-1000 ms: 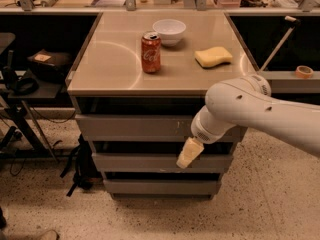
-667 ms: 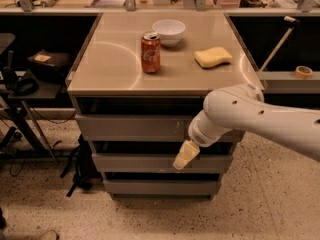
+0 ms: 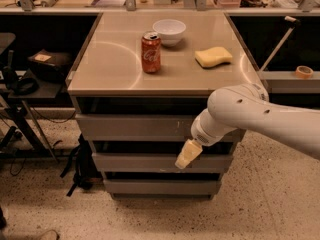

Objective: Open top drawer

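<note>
A: Speckled floor, grey cabinet (image 3: 85,121) of 3 drawers. Where is the gripper (image 3: 183,158)?

B: Low, before the middle drawer (image 3: 150,162), under the top drawer (image 3: 135,127). I cannot tell how its grip is set.

A: Progress?

B: Top drawer appears flush, unopened; reaching, gripping and pulling remain.

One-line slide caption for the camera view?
Gripper hangs before the middle drawer front, below the top drawer, with can, bowl, sponge on top.

I saw the gripper (image 3: 183,157) below the beige surface (image 3: 115,64), which carried a red can (image 3: 150,52), a white bowl (image 3: 169,31) and a yellow sponge (image 3: 213,57).
</note>
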You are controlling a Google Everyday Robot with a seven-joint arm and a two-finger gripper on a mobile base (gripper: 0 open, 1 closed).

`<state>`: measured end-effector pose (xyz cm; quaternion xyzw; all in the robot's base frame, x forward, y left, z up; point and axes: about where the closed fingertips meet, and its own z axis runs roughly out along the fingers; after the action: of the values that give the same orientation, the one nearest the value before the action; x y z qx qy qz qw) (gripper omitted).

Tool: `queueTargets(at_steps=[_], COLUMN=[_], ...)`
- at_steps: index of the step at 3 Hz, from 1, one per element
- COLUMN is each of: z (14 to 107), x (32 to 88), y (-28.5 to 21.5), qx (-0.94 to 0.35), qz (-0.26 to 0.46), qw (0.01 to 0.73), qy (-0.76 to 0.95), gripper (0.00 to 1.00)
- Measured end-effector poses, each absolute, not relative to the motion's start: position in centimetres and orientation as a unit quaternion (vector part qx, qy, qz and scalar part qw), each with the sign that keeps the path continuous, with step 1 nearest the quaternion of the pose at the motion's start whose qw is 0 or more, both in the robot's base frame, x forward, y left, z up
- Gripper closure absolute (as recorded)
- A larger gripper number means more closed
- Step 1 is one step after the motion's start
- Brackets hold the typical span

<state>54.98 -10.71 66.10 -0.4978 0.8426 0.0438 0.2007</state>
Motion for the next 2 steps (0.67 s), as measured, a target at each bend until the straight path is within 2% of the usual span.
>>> queueTargets(at_steps=[2], z=[66.78], x=[54.29], y=[-10.33], qx=[-0.501], qz=[0.035], qw=[0.186], qy=[0.844], gripper=[0.0])
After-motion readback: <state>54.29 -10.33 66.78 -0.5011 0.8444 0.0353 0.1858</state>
